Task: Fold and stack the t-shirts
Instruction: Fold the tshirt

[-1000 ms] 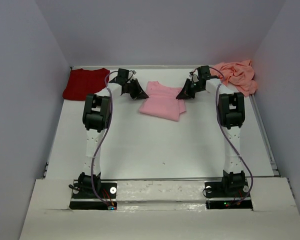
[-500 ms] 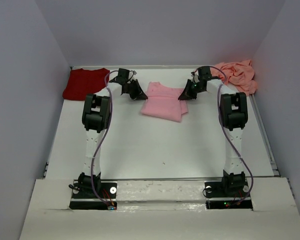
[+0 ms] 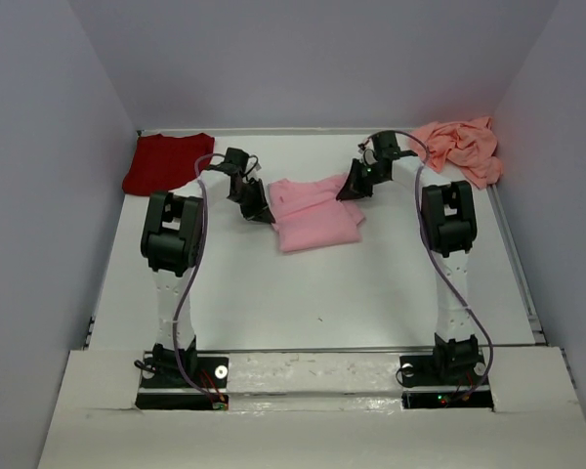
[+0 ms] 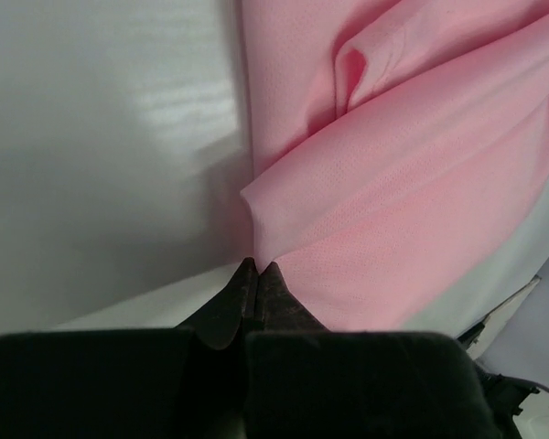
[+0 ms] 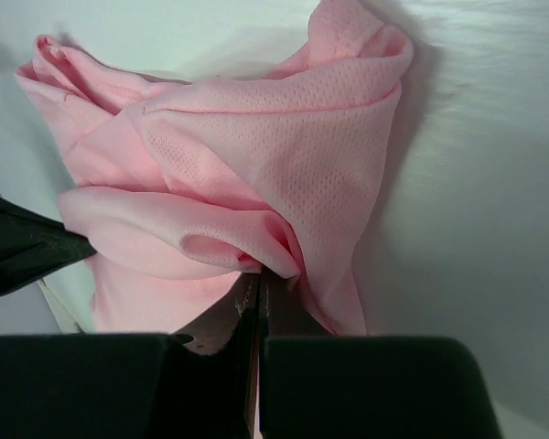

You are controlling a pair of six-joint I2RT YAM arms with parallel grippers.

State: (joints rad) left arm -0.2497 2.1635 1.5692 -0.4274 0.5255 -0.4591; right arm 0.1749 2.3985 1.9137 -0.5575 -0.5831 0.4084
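The light pink t-shirt point(image 3: 317, 220) lies partly folded and bunched in the middle of the table. My left gripper point(image 3: 263, 212) is shut on its left edge; in the left wrist view the cloth point(image 4: 393, 183) runs out from the pinched tips point(image 4: 258, 267). My right gripper point(image 3: 349, 189) is shut on a rolled fold at the shirt's far right; the right wrist view shows that fold point(image 5: 256, 174) caught at the tips point(image 5: 261, 275). The dark red t-shirt point(image 3: 166, 162) lies flat at the far left. The salmon-pink t-shirt point(image 3: 461, 147) is crumpled at the far right.
Grey walls close in the white table point(image 3: 303, 293) at the back and both sides. A raised rail point(image 3: 513, 254) runs along the right edge. The arm bases point(image 3: 313, 376) stand on the near ledge.
Both grippers have come nearer, the left one more, dragging the light pink t-shirt toward me. The shirt now lies lower and more bunched. The left arm's elbow has swung left.
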